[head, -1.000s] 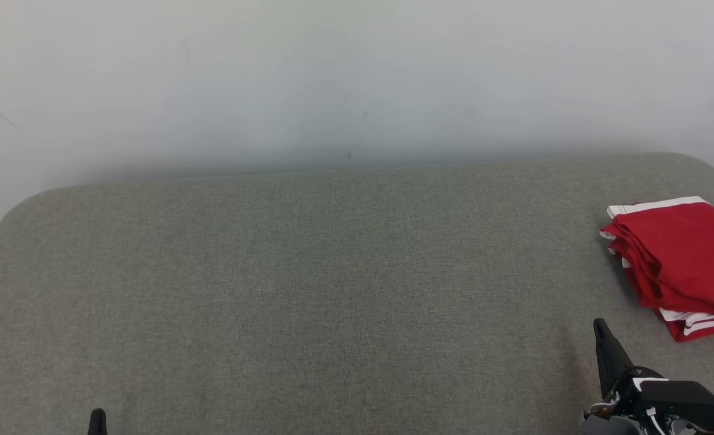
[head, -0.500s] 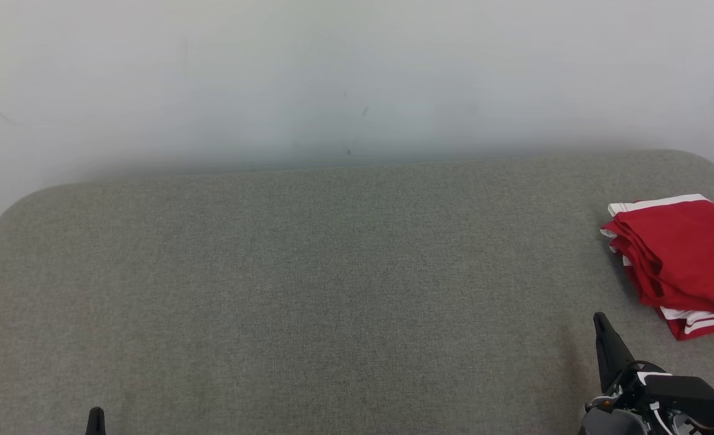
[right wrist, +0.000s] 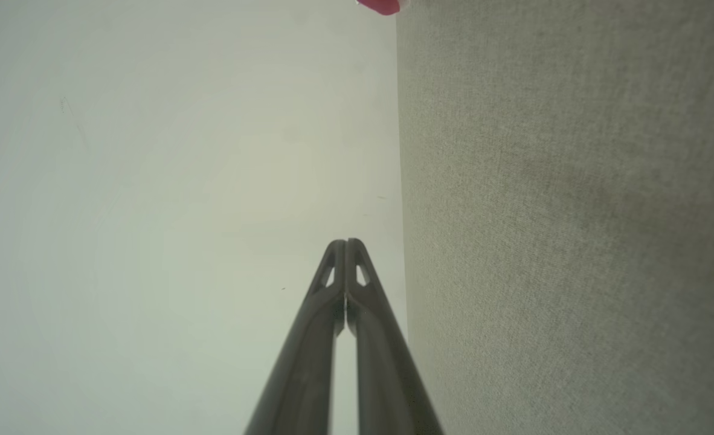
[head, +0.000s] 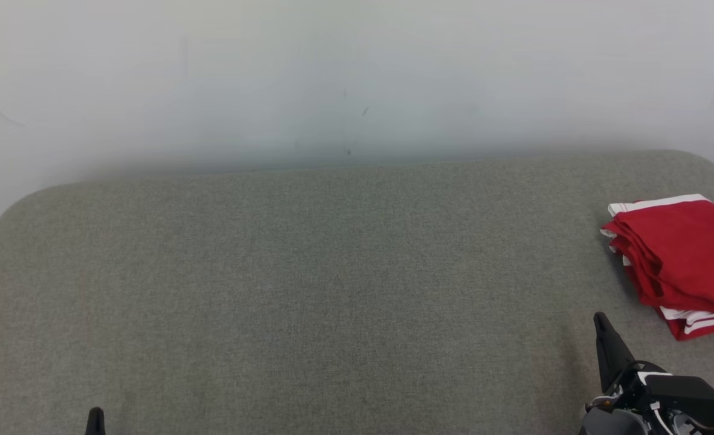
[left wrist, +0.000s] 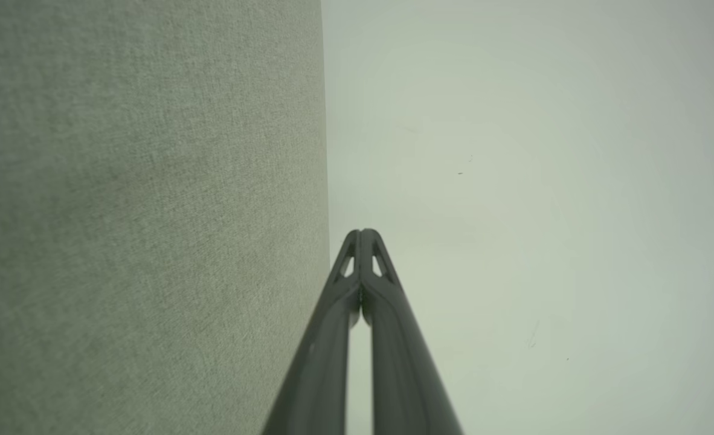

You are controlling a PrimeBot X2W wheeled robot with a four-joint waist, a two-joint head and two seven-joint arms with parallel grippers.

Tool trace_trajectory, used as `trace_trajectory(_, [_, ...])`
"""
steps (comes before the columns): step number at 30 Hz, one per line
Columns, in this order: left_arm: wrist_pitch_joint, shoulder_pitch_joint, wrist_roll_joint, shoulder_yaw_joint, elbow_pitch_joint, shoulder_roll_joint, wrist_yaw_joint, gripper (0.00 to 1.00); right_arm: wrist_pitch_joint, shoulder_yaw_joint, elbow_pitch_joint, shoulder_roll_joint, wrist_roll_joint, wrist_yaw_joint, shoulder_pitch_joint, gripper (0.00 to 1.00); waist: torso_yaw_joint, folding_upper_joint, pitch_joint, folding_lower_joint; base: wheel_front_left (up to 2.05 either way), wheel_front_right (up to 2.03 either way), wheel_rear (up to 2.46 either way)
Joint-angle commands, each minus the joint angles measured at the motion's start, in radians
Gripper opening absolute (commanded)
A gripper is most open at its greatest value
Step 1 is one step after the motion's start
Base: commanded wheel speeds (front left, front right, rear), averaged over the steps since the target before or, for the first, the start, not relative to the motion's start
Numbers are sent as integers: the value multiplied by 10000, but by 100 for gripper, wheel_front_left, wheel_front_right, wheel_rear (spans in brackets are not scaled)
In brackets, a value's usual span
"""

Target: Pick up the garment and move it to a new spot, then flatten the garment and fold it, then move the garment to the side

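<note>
Grey woven upholstery (head: 308, 290) stretches across the work area, with a plain pale wall (head: 333, 72) rising behind its far edge. On it the folded red garment (head: 683, 254), trimmed with white stripes, lies ahead of the right gripper (head: 600, 323) and off to that gripper's outer, right-hand side. It is near the gripper but apart from it, with a strip of bare fabric between the fingertips and the nearest fold. The bundle's long axis runs roughly along the line in which the fingers point, slanting a little outward towards the robot. Its stacked folded edges face inward, to the gripper's side, and its outer part is cut off by the head view's edge. In the right wrist view only a red sliver of it shows, at the top beyond the fingertips. The right gripper has its two dark fingers pressed together with nothing between them. The left gripper (head: 96, 417) is equally closed and empty, as its own wrist view shows, and it sits well apart from the garment, with almost the whole surface between them. The garment looks folded and set aside, so the task seems close to done. Should the bundle need another nudge or regrasp, the right arm is plainly the nearer. It would have to reach forward and outward, and open first.
</note>
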Motion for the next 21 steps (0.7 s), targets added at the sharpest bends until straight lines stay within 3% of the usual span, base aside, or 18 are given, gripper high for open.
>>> trace_trajectory(1, [33,-33,-35,49,-13,44,11,0,-20,38,-17,-55,46,4,-6,0,0,-1,0,0,0,0,0])
trace_trajectory(21, [44,-36,-17,60,-13,27,12,0,-59,85,-30,-91,100,4,-7,0,0,-1,0,0,0,0,0])
